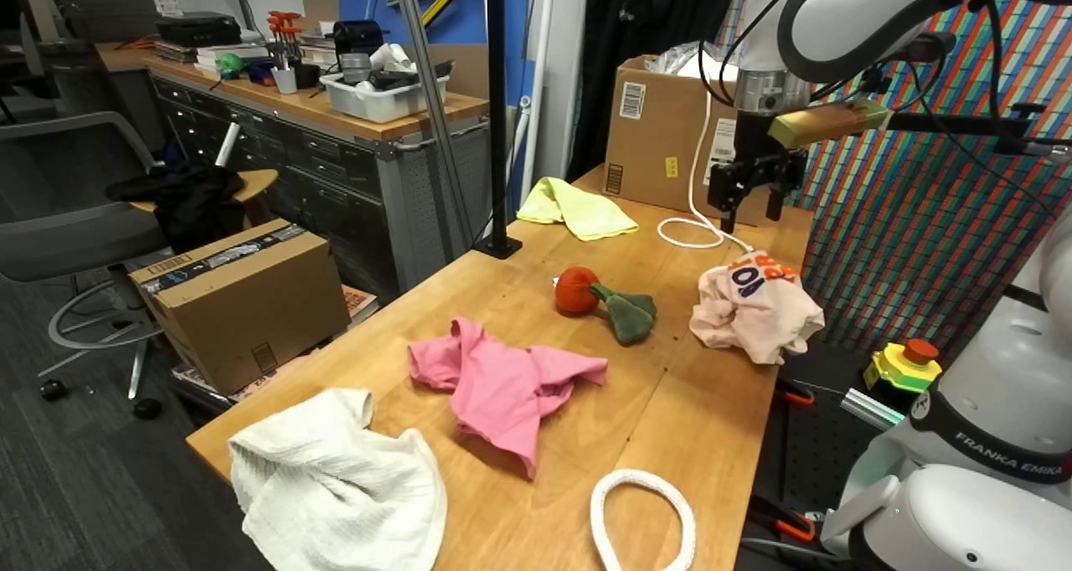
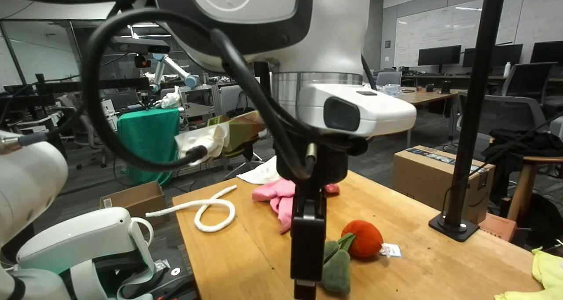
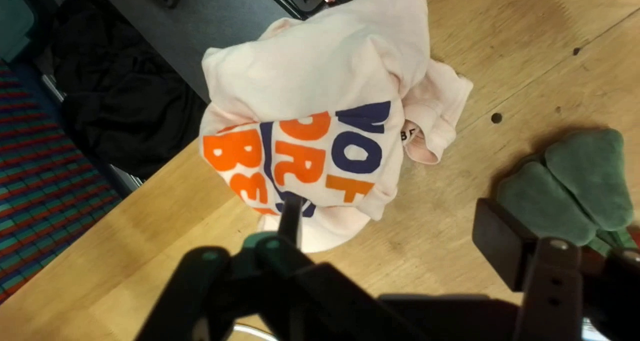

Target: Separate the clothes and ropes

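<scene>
My gripper (image 1: pixel 752 213) is open and empty above the table, near the pale pink printed shirt (image 1: pixel 749 311). In the wrist view the fingers (image 3: pixel 395 231) stand wide apart; one overlaps the edge of the shirt (image 3: pixel 310 81). In an exterior view the gripper (image 2: pixel 308 247) shows side-on. A pink cloth (image 1: pixel 507 387) lies mid-table, a white cloth (image 1: pixel 335 479) at the near corner, a yellow cloth (image 1: pixel 578 209) at the far end. A thick white rope (image 1: pixel 688 521) lies looped on the table. A thin white cord (image 1: pixel 692 186) hangs from the cardboard box and reaches the shirt.
A plush with a red ball (image 1: pixel 578 290) and green leaves lies mid-table; its leaves (image 3: pixel 565 186) show beside one finger. A cardboard box (image 1: pixel 653 127) stands at the table's far end. A black pole (image 1: pixel 497 119) rises at the table edge. Another box (image 1: pixel 251 311) stands beyond it.
</scene>
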